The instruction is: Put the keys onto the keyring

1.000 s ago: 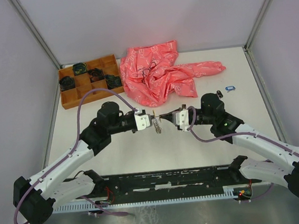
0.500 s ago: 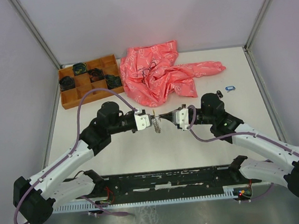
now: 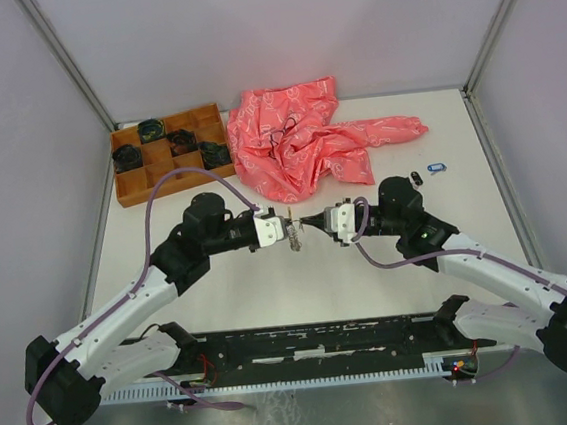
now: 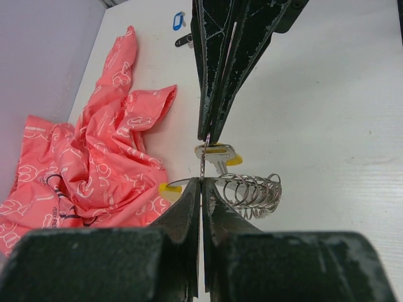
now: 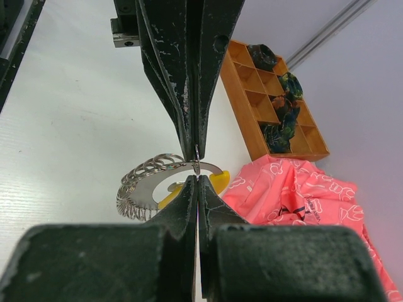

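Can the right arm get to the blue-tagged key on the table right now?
Probably not yet. The blue-tagged key lies uncovered on the table, but the right gripper is shut on the keyring, its fingers tip to tip with the left gripper; it would have to let go first.

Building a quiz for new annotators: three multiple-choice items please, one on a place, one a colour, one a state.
1. Where is the blue-tagged key? A on the table, right of the pink cloth; B on that cloth; C on the floor.
2. What colour is the plastic segment of the keyring? A red; B yellow; C white.
3. How do the left tool and right tool stand? A both open; B one open; C both shut.
1 A, it lies on bare table beside the cloth; 2 B, the left wrist view shows yellow; 3 C, each wrist view shows closed fingers.
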You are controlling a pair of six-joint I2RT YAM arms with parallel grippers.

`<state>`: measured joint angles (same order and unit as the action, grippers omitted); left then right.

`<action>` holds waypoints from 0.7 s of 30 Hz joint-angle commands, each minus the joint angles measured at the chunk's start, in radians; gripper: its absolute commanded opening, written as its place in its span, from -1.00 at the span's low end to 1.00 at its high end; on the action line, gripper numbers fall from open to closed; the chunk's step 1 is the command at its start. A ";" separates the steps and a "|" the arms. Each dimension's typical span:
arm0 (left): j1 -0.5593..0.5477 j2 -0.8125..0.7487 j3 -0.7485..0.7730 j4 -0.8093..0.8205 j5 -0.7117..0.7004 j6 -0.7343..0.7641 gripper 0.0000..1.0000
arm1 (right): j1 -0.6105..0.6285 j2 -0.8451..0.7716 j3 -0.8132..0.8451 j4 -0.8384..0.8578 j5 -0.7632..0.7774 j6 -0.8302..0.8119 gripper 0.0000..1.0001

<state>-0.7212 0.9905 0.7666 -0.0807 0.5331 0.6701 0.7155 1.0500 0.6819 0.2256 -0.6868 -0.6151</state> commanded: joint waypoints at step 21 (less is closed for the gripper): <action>-0.009 -0.026 0.007 0.123 0.122 -0.089 -0.95 | 0.029 0.048 0.011 0.131 -0.030 0.054 -0.99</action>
<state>-0.7147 0.9890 0.7650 -0.0795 0.5472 0.6304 0.7231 1.0859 0.6819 0.2760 -0.6785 -0.5797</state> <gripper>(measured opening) 0.043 0.012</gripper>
